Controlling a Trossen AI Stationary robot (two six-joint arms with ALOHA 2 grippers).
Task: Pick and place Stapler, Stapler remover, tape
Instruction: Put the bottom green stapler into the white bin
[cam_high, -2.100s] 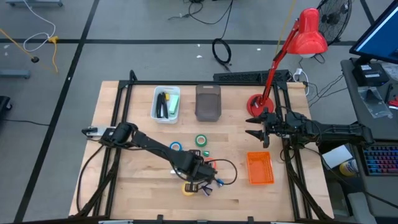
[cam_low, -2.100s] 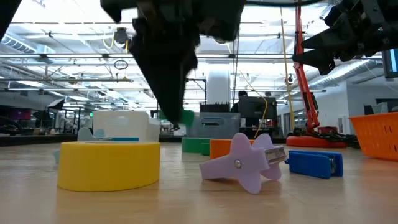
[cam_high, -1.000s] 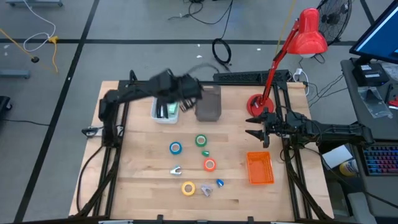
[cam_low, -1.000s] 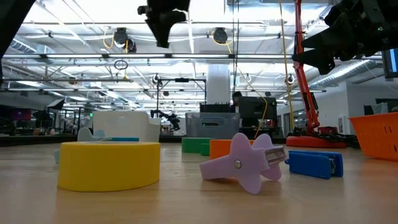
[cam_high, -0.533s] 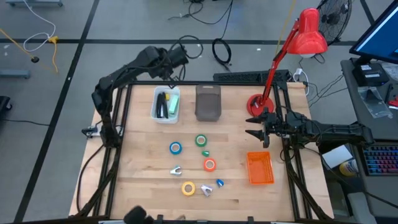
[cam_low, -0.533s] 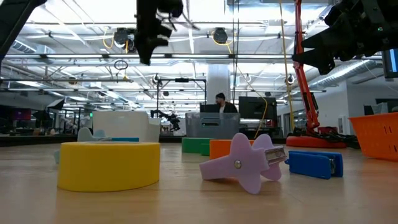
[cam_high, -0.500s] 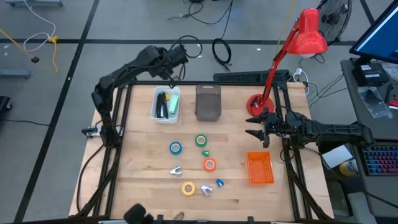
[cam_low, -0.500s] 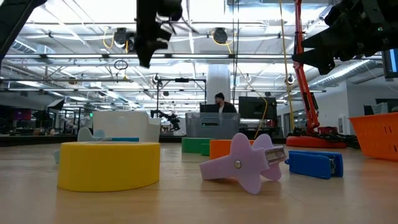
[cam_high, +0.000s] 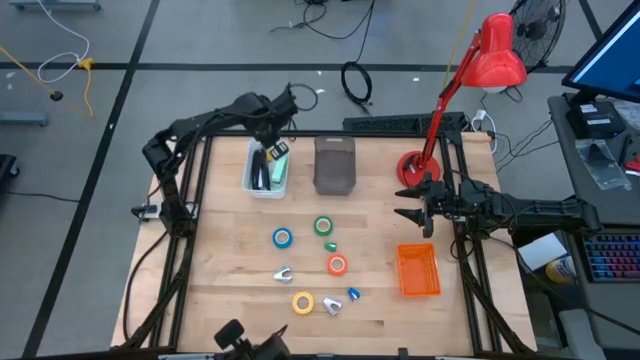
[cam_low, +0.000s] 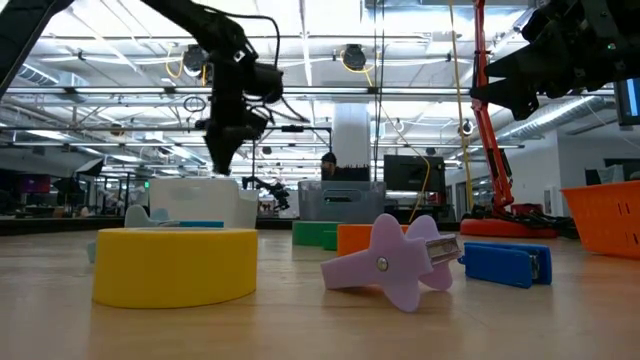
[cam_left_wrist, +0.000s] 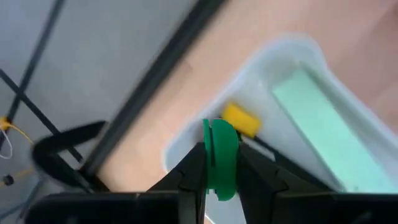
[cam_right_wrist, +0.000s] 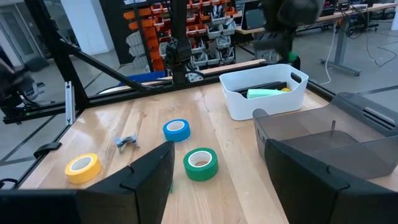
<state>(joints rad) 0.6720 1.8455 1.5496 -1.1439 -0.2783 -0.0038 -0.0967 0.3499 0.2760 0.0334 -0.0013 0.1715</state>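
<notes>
Green stapler remover (cam_left_wrist: 219, 158) pinched in left claw (cam_high: 272, 150), over white bin (cam_high: 252, 180) at table's 11 o'clock. Right claw (cam_high: 413, 205) agape, holding nothing, 3 o'clock.

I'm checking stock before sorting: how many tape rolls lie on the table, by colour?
blue tape roll: 1
green tape roll: 1
orange tape roll: 1
yellow tape roll: 1
Total: 4
</notes>
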